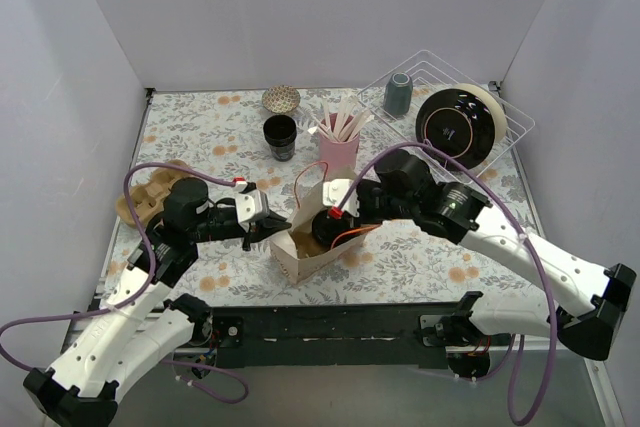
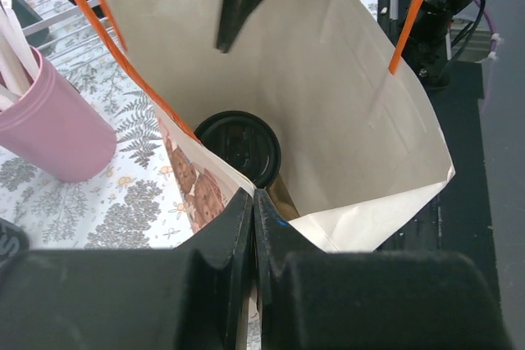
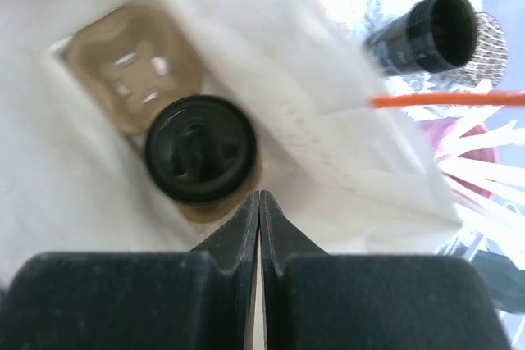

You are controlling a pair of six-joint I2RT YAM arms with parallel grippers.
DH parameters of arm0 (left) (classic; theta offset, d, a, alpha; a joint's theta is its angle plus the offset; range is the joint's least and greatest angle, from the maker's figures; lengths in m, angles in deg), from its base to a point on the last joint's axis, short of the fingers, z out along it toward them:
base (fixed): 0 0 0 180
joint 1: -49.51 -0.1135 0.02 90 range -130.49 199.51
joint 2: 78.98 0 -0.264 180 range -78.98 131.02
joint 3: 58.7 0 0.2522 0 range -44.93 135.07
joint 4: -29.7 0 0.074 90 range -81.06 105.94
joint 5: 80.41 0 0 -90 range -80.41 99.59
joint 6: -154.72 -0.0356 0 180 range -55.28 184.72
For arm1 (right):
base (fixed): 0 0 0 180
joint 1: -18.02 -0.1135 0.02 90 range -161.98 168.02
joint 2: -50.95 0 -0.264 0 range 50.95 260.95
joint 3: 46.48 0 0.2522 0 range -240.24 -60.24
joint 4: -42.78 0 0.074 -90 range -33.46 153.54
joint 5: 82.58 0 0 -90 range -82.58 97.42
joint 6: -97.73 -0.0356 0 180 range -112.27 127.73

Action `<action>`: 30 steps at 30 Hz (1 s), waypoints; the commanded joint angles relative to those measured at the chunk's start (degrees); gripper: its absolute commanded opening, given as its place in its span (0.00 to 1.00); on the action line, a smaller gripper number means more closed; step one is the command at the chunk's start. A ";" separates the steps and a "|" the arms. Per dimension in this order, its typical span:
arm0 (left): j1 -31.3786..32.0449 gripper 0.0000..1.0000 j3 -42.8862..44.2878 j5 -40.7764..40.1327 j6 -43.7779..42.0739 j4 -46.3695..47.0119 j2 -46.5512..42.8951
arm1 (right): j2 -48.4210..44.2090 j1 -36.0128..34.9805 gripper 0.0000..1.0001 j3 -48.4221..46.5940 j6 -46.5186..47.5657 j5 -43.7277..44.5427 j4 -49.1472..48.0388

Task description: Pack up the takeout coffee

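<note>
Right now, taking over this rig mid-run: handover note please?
Left gripper: shut on the rim of the white paper bag with orange handles.
Right gripper: shut, nothing visible between its fingers, above the bag mouth.
Small black disposable cup with glossy black lid: upright inside the bag, in a brown cardboard cup carrier.
Done: coffee bagged. Left: probably pull the right arm clear, release the bag.

left arm [image 1: 130, 322], white links with black joints: stretched forward and to the right, wrist raised. Black two-finger left gripper [image 2: 253, 202] has its fingertips pressed together, pinching the rim of the white paper bag [image 2: 328, 79]. right arm [image 1: 530, 252], same build: angled in from the right side. Black right gripper [image 3: 259, 206] slants down to the left, fingertips touching, nothing between them.
</note>
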 commanded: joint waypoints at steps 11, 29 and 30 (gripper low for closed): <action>0.25 0.00 4.96 -3.54 -6.49 2.31 3.25 | -6.55 -3.11 0.03 8.11 7.03 -2.92 3.87; 0.25 0.00 6.11 -1.00 -5.52 0.73 3.78 | 0.91 -3.20 0.21 5.74 5.55 7.70 -4.64; 0.43 0.00 5.85 -1.00 -5.61 0.29 3.61 | 2.74 -3.29 0.23 4.95 5.11 9.11 -4.91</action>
